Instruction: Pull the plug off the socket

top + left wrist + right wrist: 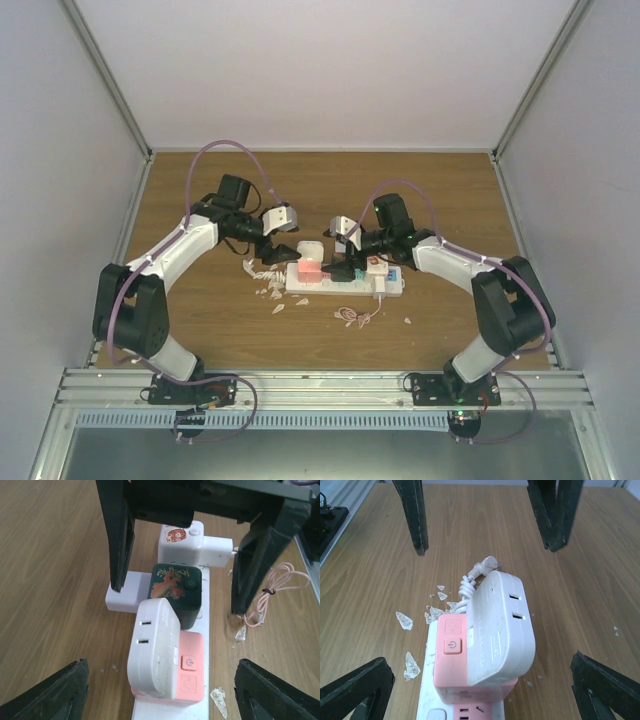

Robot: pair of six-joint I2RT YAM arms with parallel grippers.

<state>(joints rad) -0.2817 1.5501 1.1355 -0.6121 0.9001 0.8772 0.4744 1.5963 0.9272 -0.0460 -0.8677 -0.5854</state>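
Observation:
The socket (392,288) is a long white power strip lying across the middle of the table. A pink adapter cube (191,666) sits at its left end. The plug (152,652), a white block with two slots, lies tilted on top of that cube (450,647). My left gripper (162,700) stands open astride the plug, with gaps on both sides. My right gripper (480,692) is also open, facing the plug (502,625) from the other side. Its fingers (120,540) straddle the plug. In the top view both grippers, left (280,258) and right (345,268), meet over the strip.
A white adapter with a red sticker (180,539) sits at the strip's right end, and a small white block (126,594) lies beside it. A coiled pink cable (275,587) and pale scraps (404,621) lie on the wood. The strip's own cord (469,584) curls at its left end.

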